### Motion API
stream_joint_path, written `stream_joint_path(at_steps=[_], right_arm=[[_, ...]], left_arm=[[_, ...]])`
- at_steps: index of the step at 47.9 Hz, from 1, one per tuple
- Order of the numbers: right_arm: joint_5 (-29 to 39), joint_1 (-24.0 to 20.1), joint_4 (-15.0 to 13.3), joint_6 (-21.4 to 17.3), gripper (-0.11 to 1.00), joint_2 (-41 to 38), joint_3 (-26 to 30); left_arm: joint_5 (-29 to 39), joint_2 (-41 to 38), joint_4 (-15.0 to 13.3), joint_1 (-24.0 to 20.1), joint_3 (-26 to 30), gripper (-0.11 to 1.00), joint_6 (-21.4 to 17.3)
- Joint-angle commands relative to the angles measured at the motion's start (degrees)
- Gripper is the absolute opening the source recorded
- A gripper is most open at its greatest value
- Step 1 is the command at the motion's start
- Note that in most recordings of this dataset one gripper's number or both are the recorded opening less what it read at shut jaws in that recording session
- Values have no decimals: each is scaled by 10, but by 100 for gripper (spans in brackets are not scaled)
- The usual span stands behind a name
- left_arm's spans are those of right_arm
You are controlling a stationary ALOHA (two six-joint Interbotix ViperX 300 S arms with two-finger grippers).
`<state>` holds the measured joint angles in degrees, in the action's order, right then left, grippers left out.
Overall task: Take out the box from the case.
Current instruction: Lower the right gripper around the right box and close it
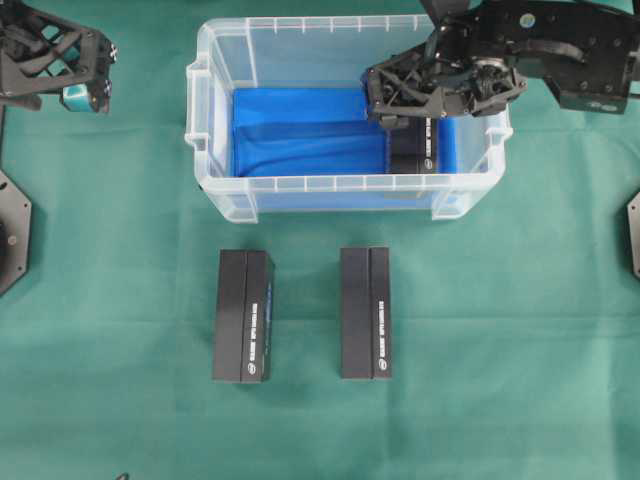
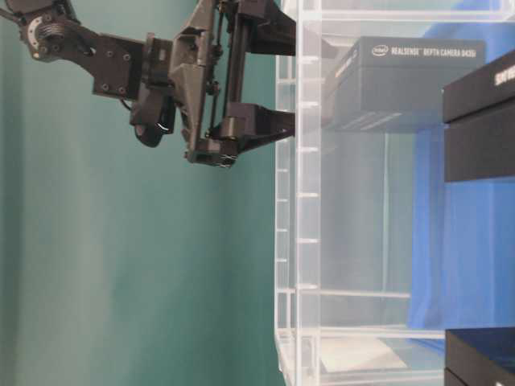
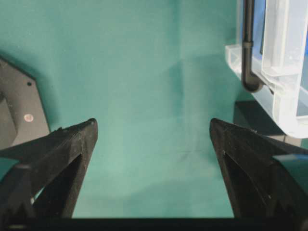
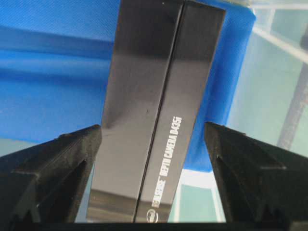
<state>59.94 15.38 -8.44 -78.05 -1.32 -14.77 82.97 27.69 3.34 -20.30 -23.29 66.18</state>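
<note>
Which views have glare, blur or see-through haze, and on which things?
Right wrist view: soft sheen on the box; claw fingers near the lens look blurred. Table-level view: the box appears hazy through the case wall. Overhead view: even light, sharp.

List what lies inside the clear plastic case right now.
Inside the translucent clear plastic case: a blue cloth lining on the bottom and one black rectangular box at its right end. The open right gripper above covers the box's far end.
</note>
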Motion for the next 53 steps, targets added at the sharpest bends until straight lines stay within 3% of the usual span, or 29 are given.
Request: stream_joint_path(at_steps=[1, 41, 49, 53], right_arm=[[-13, 4, -3, -1, 90, 3, 1], [-42, 11, 2, -17, 90, -49, -5], [-41, 11, 3, -35, 88, -48, -3], [-42, 9, 4, -38, 81, -49, 1]], left_arm=[[-2, 6, 0, 4, 6, 98, -1], [-2, 6, -1, 5, 5, 98, 0], [-3, 7, -1, 5, 4, 98, -1], [-3, 10, 0, 5, 4, 98, 0]])
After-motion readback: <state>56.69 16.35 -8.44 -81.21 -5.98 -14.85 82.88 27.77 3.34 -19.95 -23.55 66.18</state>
